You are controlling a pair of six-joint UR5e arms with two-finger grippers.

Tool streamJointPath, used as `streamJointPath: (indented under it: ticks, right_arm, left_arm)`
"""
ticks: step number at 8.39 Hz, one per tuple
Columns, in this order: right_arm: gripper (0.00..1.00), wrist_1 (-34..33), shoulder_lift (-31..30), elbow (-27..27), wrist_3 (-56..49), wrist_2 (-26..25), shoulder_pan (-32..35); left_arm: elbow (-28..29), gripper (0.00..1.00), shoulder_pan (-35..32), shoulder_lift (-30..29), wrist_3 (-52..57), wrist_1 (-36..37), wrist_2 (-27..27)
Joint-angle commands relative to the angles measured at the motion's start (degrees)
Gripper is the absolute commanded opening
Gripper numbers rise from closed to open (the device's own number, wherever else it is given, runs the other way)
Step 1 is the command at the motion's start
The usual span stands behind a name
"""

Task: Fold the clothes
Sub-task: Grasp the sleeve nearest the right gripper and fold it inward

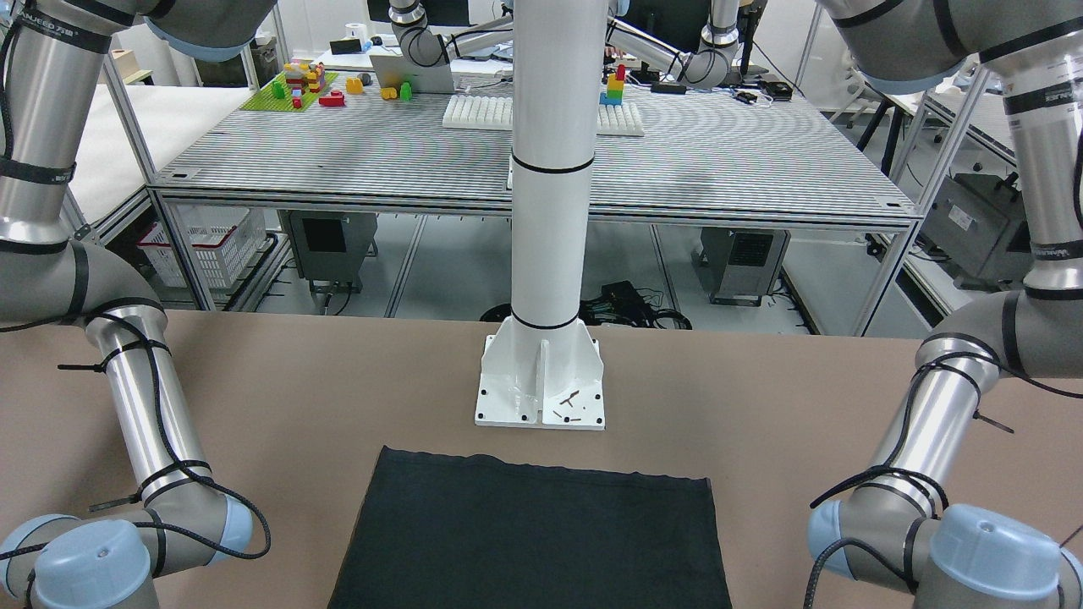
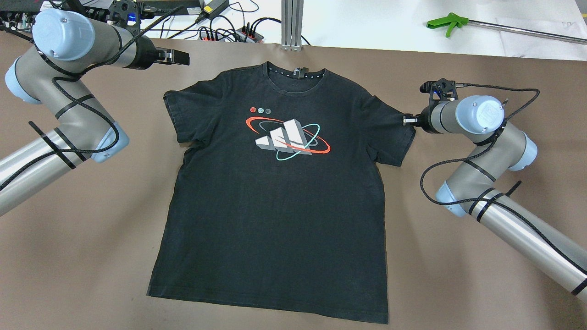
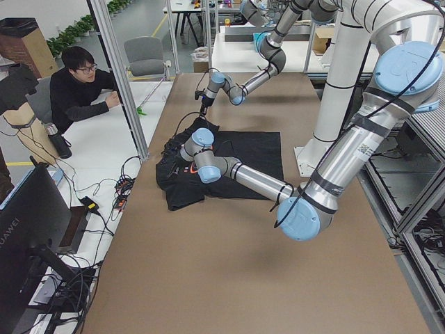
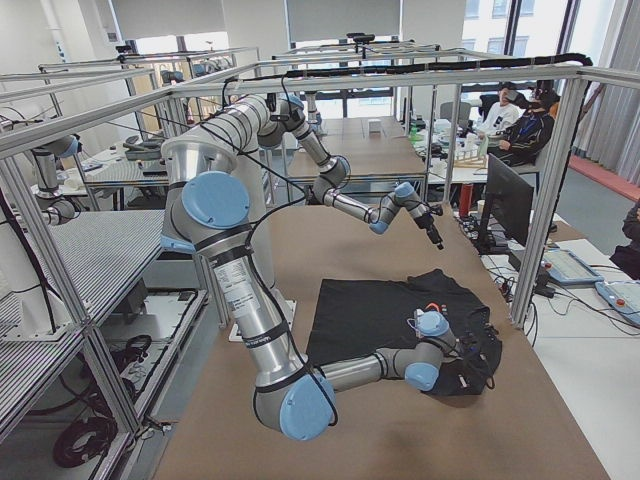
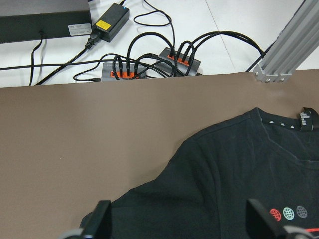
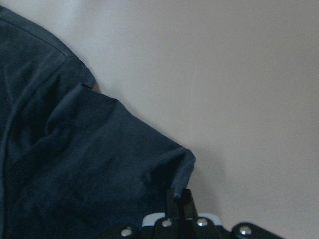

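The clothes are one black T-shirt point(image 2: 275, 206) with a red, white and teal print, lying flat and face up on the brown table, collar toward the far edge. Its hem point(image 1: 533, 533) lies near the white pillar. My right gripper point(image 2: 406, 120) is a little above the table, shut on the edge of the shirt's right sleeve point(image 6: 75, 164), with a pinch of fabric lifted between the fingertips point(image 6: 178, 195). My left gripper point(image 2: 181, 57) hangs open above the table beyond the other sleeve. Its fingers point(image 5: 102, 219) stand wide apart and hold nothing.
The white pillar's base plate point(image 1: 540, 385) is bolted to the table behind the hem. Power strips and cables point(image 5: 149, 64) lie past the far table edge, beside an aluminium post point(image 2: 292, 23). A green-handled tool point(image 2: 447, 20) lies on the white surface. A person point(image 3: 76, 87) sits beyond that edge.
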Motion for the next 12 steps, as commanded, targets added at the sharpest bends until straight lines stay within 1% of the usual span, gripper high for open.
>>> streamJointPath:
  ticks: [1, 3, 4, 5, 6, 7, 8, 9, 11, 12]
  right_arm:
    - [0.00, -8.5, 5.6, 4.7, 0.9, 2.0, -0.4]
    - [0.00, -11.4, 10.9, 4.1, 2.5, 1.3, -3.1]
    - [0.00, -12.7, 14.3, 1.9, 3.8, -1.5, -5.3]
    - [0.00, -12.5, 18.3, -3.1, 4.1, -6.4, -7.4]
    - [0.00, -12.3, 19.7, -5.2, 4.1, -8.6, -8.5]
    - [0.35, -11.8, 18.9, -5.3, 4.0, -10.8, -9.5]
    - [0.94, -10.6, 17.6, -5.3, 3.6, -14.9, -11.1]
    - [0.95, -9.5, 17.7, -5.3, 3.7, -16.0, -11.7]
    - [0.94, -9.4, 17.6, -5.2, 3.5, -15.8, -11.7]
    - [0.94, -9.4, 17.5, -4.8, 3.4, -14.6, -10.9]
  left_arm:
    - [0.0, 0.95, 0.0, -0.1, 0.0, 0.0, 0.1]
    - [0.1, 0.95, 0.0, 0.4, 0.1, -0.1, 0.2]
    - [0.5, 0.95, 0.0, 0.7, 0.2, -0.3, 0.1]
    - [0.7, 0.95, 0.1, 1.4, 0.5, -0.4, 0.1]
    - [0.8, 0.95, 0.0, 1.8, 0.7, -0.4, 0.2]
    - [0.8, 0.95, 0.1, 2.3, 0.4, -0.4, 0.2]
    - [0.7, 0.95, 0.1, 2.4, 0.3, -0.4, 0.3]
    - [0.6, 0.95, 0.0, 2.3, 0.1, -0.4, 0.3]
    - [0.1, 0.95, -0.1, 2.2, -2.6, -0.4, 0.2]
    - [0.1, 0.95, -0.2, 3.0, -2.2, -0.5, 0.1]
